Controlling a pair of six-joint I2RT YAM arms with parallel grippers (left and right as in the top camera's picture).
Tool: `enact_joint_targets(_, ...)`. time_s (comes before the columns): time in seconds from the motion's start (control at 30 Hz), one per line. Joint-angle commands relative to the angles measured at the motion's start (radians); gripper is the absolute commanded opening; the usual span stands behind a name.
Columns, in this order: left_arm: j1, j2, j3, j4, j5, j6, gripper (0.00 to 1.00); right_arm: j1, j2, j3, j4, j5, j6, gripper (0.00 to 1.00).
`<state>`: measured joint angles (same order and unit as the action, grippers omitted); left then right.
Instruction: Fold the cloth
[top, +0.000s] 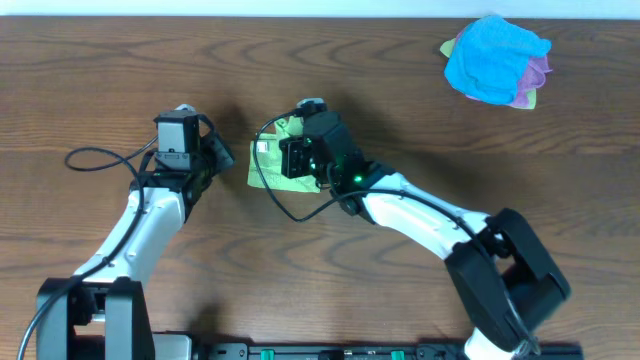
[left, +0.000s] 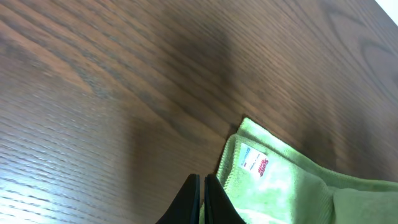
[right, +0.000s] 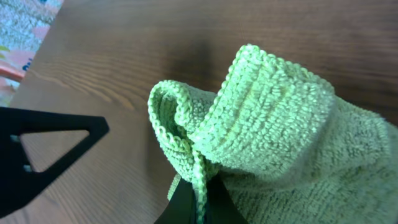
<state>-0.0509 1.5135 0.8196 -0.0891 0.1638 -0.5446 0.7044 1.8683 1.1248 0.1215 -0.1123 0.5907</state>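
Observation:
The lime-green cloth (top: 266, 163) lies bunched in the middle of the table, mostly hidden under my right gripper (top: 303, 152). In the right wrist view the right gripper (right: 200, 198) is shut on a folded edge of the cloth (right: 273, 99), which curls up above the fingers. In the left wrist view the cloth (left: 292, 186) shows its white tag (left: 255, 163) near a corner. My left gripper (left: 203, 198) is shut and empty, just left of the cloth's edge; it also shows in the overhead view (top: 222, 155).
A bright blue cloth (top: 494, 56) lies on a purple and yellow pile (top: 534, 82) at the far right. The wooden table (top: 120, 80) stretches around. The left arm's black frame (right: 43, 146) shows beside the cloth.

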Motion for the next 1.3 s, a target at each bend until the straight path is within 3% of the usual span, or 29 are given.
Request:
enact_joint_targets(0.0,0.023,-0.021,0.005,-0.011,-0.018,0.029,0.06,0.023,0.048,0.045,-0.004,0.003,-0.012,0.01)
enact_joint_targets(0.8,0.091,-0.039,0.005,-0.042,-0.010,0.043,0.06,0.064,0.206,0.138,-0.006,-0.005,-0.013,0.02)
enact_joint_targets(1.03,0.091,-0.039,0.005,-0.042,-0.006,0.039,0.06,0.069,0.206,0.138,0.005,-0.121,-0.043,0.39)
enact_joint_targets(1.27,0.091,-0.040,0.005,-0.042,-0.006,0.039,0.06,0.069,0.206,0.138,0.009,-0.220,-0.049,0.62)
